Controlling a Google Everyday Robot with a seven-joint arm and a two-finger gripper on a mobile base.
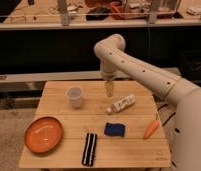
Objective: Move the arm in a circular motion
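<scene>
The arm (pixel 144 70) is thick, white and tubular with small dark dots along its links. It reaches from the lower right up to a rounded elbow joint (pixel 110 49), then bends down over the far middle of the wooden table (pixel 129 150). Its gripper (pixel 109 90), the tan tip, hangs well above the tabletop, right of a white cup (pixel 75 96) and just behind a white bottle (pixel 121 104) lying on its side. It holds nothing that I can see.
An orange plate (pixel 43 134) sits at the front left. A black and white striped item (pixel 89 148), a blue sponge (pixel 114 130) and an orange carrot (pixel 150 128) lie along the front. A dark shelf with clutter runs behind the table.
</scene>
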